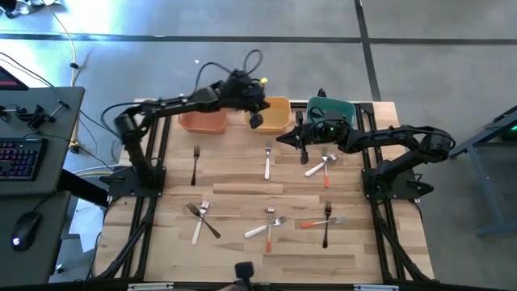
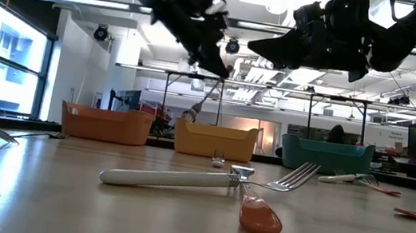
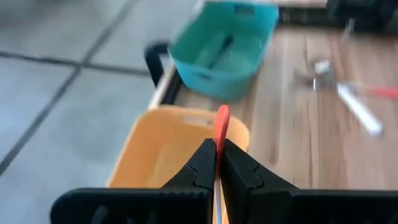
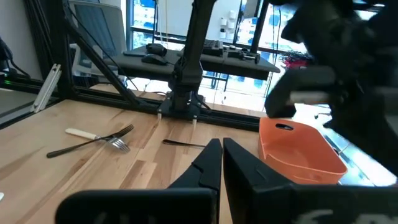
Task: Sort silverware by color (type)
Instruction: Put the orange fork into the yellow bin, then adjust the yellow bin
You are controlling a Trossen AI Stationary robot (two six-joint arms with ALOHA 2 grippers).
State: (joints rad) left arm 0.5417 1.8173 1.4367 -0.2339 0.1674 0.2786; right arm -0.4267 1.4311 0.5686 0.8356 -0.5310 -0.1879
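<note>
Left wrist view: orange-red fork (image 3: 221,127) pinched between left fingers (image 3: 205,167), over yellow bin (image 3: 155,152).

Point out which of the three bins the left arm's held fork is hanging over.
The yellow bin, the middle of the three: the left gripper, jaws shut on an orange-handled fork, hangs over it, between the orange bin and the teal bin.

A grey tiled floor (image 1: 420,48) fills the top of the overhead view. At the left edge stands a desk (image 1: 32,145) with a keyboard (image 1: 18,158) and mouse (image 1: 26,226). In the level view, tall windows (image 2: 5,66) glow at left and ceiling light strips (image 2: 102,4) run across an open workshop.
</note>
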